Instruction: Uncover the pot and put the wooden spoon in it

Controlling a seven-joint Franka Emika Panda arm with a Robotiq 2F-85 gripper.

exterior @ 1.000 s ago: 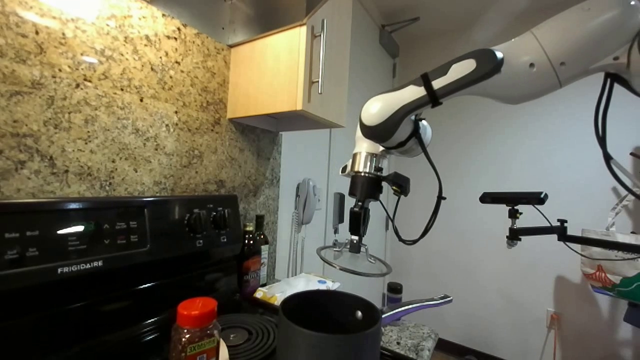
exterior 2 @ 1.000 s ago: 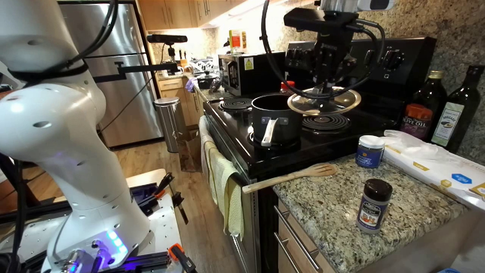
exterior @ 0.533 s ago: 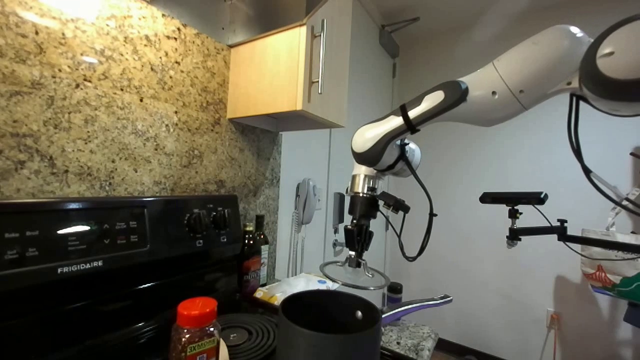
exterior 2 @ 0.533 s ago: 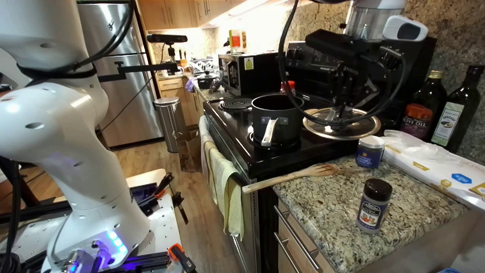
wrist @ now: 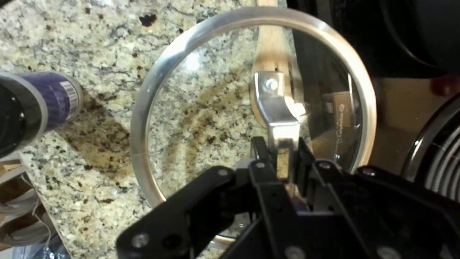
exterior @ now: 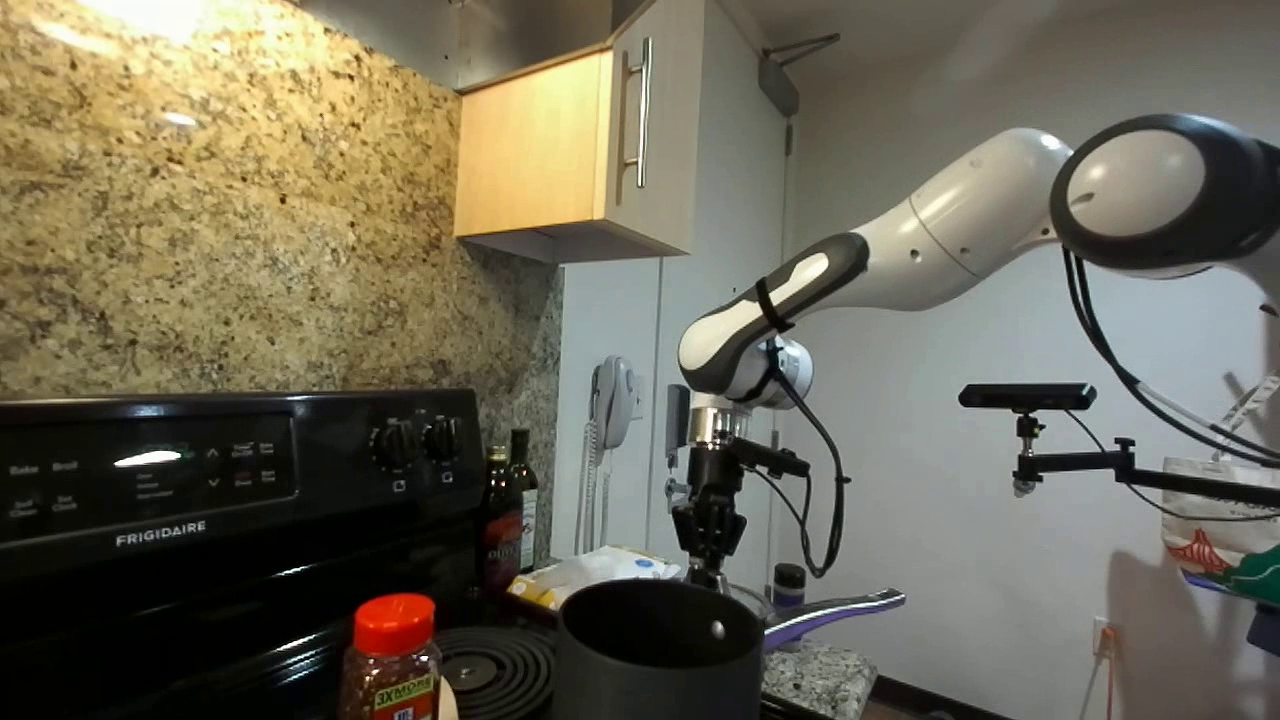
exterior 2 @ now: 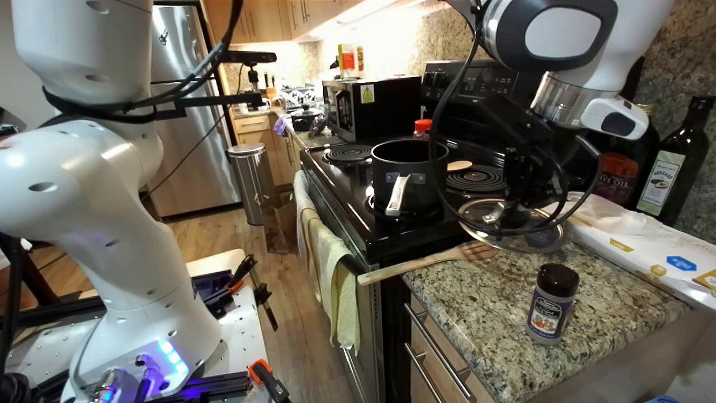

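The dark grey pot (exterior 2: 426, 193) stands uncovered on a stove burner; it also shows in an exterior view (exterior: 655, 690). My gripper (wrist: 283, 147) is shut on the metal handle of the glass lid (wrist: 142, 122). In an exterior view, the gripper (exterior 2: 512, 215) holds the lid (exterior 2: 534, 246) low over the counter, right of the pot. In an exterior view the gripper (exterior: 708, 565) and lid are partly hidden behind the pot. The wooden spoon (exterior 2: 425, 261) lies across the counter edge. In the wrist view its slotted head shows through the lid, its shaft (wrist: 272, 39) beyond the rim.
A dark-capped spice bottle (exterior 2: 552, 305) stands on the granite counter (exterior 2: 475, 330) near the lid. A blue jar (exterior 2: 541, 236) is seen through the lid. A white box (exterior 2: 643, 246) and bottles stand behind. A red-capped jar (exterior: 392, 660) and a tan wooden piece (exterior 2: 460, 165) are by the stove.
My gripper has carried the lid away from beside the pot and down over the counter, near the spoon's head. The pot and spoon have not moved.
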